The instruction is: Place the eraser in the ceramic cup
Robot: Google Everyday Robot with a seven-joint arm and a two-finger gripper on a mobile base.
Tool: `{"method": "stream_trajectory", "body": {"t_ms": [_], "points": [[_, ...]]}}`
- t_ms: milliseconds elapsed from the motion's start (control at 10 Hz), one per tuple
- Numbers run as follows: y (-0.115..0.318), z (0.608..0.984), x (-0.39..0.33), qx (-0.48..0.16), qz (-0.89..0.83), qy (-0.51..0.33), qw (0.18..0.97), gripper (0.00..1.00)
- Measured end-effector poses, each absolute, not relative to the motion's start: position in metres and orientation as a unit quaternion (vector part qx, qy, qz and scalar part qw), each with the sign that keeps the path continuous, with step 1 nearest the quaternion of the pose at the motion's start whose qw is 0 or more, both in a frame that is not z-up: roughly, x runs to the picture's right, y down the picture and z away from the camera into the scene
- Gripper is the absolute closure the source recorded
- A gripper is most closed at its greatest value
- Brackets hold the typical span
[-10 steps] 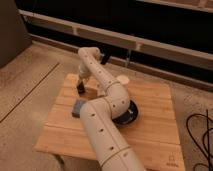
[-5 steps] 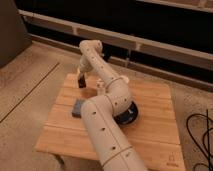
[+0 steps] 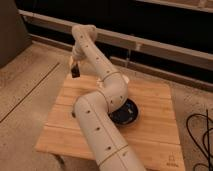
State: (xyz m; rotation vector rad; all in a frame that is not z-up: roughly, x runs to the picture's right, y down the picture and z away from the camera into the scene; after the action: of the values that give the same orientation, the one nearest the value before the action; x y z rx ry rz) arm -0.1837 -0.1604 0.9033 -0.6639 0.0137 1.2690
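My gripper (image 3: 74, 65) hangs above the far left corner of the wooden table (image 3: 150, 125), shut on the small black eraser (image 3: 75, 73), which is lifted off the table top. The arm runs from the lower middle of the view up to it and covers much of the table's centre. At the arm's right side a pale sliver (image 3: 125, 79) shows, likely the rim of the ceramic cup; the rest of it is hidden behind the arm.
A wide dark bowl (image 3: 129, 114) sits mid-table, partly behind the arm. A dark corner of a block (image 3: 74, 114) peeks out at the arm's left. A rail (image 3: 165, 47) runs behind the table. Cables (image 3: 200, 135) lie on the floor at the right.
The gripper has risen from the table's left part, carrying the eraser up and slightly left, away from the blue-grey block.
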Motion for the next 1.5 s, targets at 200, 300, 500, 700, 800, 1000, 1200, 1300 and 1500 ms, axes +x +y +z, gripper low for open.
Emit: {"method": "stream_trajectory", "body": {"t_ms": [200, 300, 500, 700, 800, 1000, 1200, 1300, 1500], "points": [[-0.149, 0.899, -0.172, -0.289, 0.589, 0.013, 0.754, 1.00], [-0.148, 0.898, -0.166, -0.281, 0.592, 0.010, 0.755, 1.00], [-0.166, 0.879, -0.165, -0.264, 0.600, -0.026, 0.755, 1.00], [-0.169, 0.876, -0.165, -0.261, 0.601, -0.030, 0.755, 1.00], [-0.168, 0.878, -0.164, -0.262, 0.601, -0.029, 0.755, 1.00], [-0.137, 0.918, -0.136, -0.274, 0.615, 0.013, 0.740, 1.00], [-0.090, 0.976, -0.094, -0.294, 0.629, 0.079, 0.715, 1.00], [-0.071, 0.994, -0.086, -0.305, 0.630, 0.105, 0.707, 1.00], [-0.049, 1.012, -0.084, -0.320, 0.628, 0.131, 0.697, 1.00]]}}
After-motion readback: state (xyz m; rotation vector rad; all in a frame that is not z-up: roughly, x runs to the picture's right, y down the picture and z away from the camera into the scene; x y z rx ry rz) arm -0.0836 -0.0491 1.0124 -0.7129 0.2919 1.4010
